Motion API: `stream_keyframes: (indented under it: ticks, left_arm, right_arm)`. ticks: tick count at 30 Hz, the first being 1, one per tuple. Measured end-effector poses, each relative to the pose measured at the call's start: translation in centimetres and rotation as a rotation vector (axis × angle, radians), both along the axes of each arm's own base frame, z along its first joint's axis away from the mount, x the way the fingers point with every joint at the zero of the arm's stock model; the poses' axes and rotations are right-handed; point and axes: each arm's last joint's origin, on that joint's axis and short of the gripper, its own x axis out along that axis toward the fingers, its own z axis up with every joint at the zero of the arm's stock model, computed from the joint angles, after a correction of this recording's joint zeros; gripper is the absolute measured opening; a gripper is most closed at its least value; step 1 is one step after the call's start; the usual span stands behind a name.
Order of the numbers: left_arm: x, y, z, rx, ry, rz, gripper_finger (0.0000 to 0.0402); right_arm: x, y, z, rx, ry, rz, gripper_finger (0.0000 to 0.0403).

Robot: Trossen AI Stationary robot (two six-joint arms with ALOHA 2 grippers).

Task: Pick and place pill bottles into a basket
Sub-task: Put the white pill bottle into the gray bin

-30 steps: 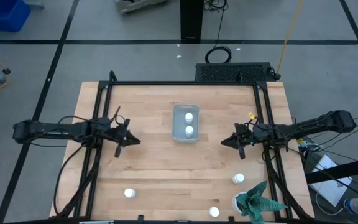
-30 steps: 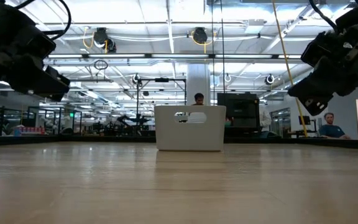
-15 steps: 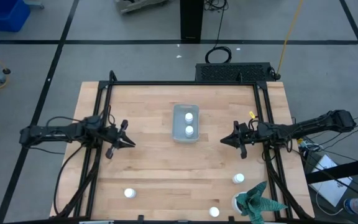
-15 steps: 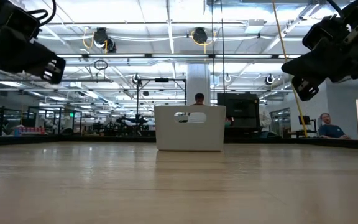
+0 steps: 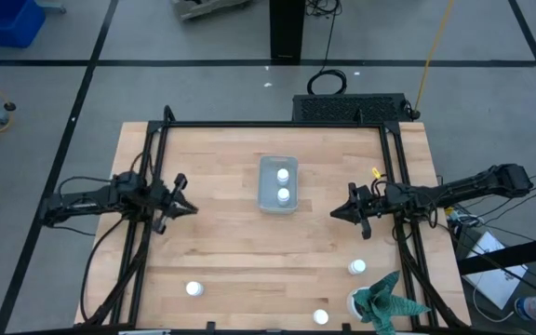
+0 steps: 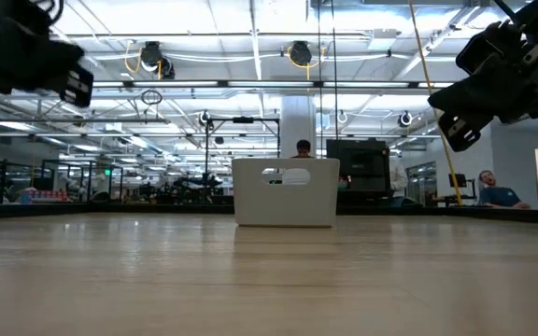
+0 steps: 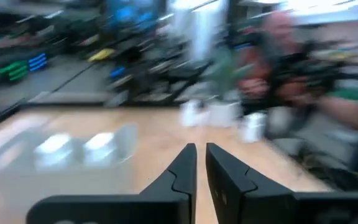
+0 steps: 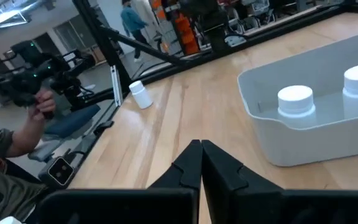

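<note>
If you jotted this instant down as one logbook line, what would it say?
small pale grey-blue rectangular basket: two white pill bottles inside | three white pill bottles on wooden table | left gripper: empty, left of basket | right gripper: shut, empty, right of basket

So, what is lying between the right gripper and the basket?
Nothing. In the high view, only bare wooden table lies between the right gripper and the basket. The right wrist view also shows bare wood beside the basket.
</note>
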Motion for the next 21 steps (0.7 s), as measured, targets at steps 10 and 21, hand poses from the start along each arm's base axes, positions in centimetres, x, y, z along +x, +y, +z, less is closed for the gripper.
stream_keyframes:
  ticks: [10,21]
  left_arm:
    - [0.1,0.0,-0.2,0.005,0.020,0.073,0.0042]
    - [0.2,0.0,-0.2,-0.015,0.029,0.067,0.0042]
  right_arm:
    - [0.8,1.8,1.9,0.115,-0.021,0.037,0.0064]
    - [5.7,9.0,5.7,-0.096,0.024,0.209,0.0164]
